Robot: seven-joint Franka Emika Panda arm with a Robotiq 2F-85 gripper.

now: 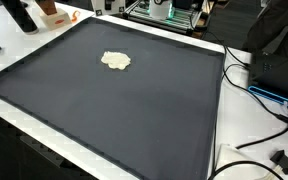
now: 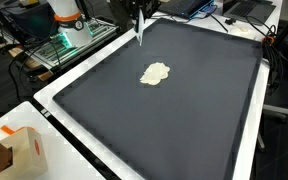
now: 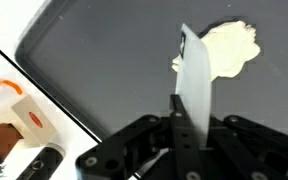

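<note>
My gripper (image 3: 187, 105) is shut on a flat white strip (image 3: 196, 75) that sticks out past the fingers. In an exterior view the gripper (image 2: 139, 18) hangs over the far edge of the dark grey mat (image 2: 184, 120), with the strip (image 2: 139, 34) pointing down above it. A cream-coloured lump (image 2: 156, 73) lies on the mat, apart from the strip. In the wrist view the lump (image 3: 229, 45) lies partly behind the strip, to its right. The lump (image 1: 116, 60) also shows on the mat (image 1: 134, 110) in an exterior view where the gripper is out of frame.
An orange and white box (image 2: 24, 150) (image 3: 29, 115) stands on the white table off the mat's corner, with a black cylinder (image 3: 39, 165) beside it. Cables (image 1: 254, 100) and equipment lie past one mat edge. The robot base (image 2: 69, 20) stands beside the mat.
</note>
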